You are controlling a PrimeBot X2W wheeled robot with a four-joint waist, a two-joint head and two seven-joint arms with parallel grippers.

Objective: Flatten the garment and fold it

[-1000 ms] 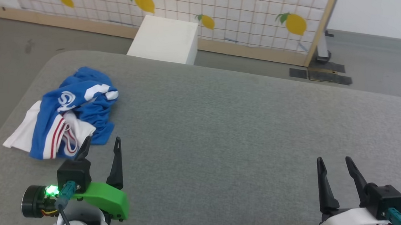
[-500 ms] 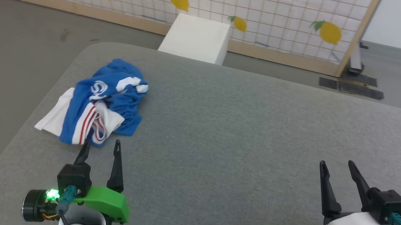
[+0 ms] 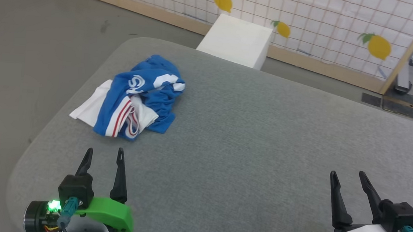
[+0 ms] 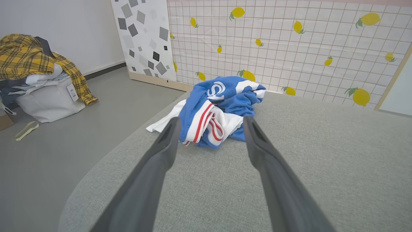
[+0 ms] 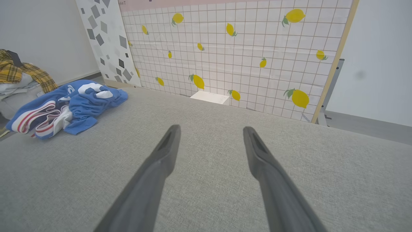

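Note:
The garment (image 3: 134, 97) lies crumpled in a heap near the far left corner of the grey table (image 3: 248, 141). It is royal blue with white lettering, white panels and red-and-white striped trim. My left gripper (image 3: 103, 154) stands open just short of the heap, nothing between its fingers. In the left wrist view the garment (image 4: 220, 111) sits straight ahead beyond the open left gripper (image 4: 210, 124). My right gripper (image 3: 347, 175) stands open at the near right, far from the cloth. The right wrist view has the garment (image 5: 69, 104) at its left.
A white box (image 3: 236, 41) stands on the floor behind the table, before a lemon-print screen (image 3: 309, 24). Left of the table, a pile of clothes with a yellow plaid shirt (image 4: 29, 61) rests on the floor. The table's rounded left edge (image 3: 42, 143) is close to the garment.
The head camera has turned left and tilted, so the whole scene has shifted right in its view. The garment lies as before. Both grippers stay open.

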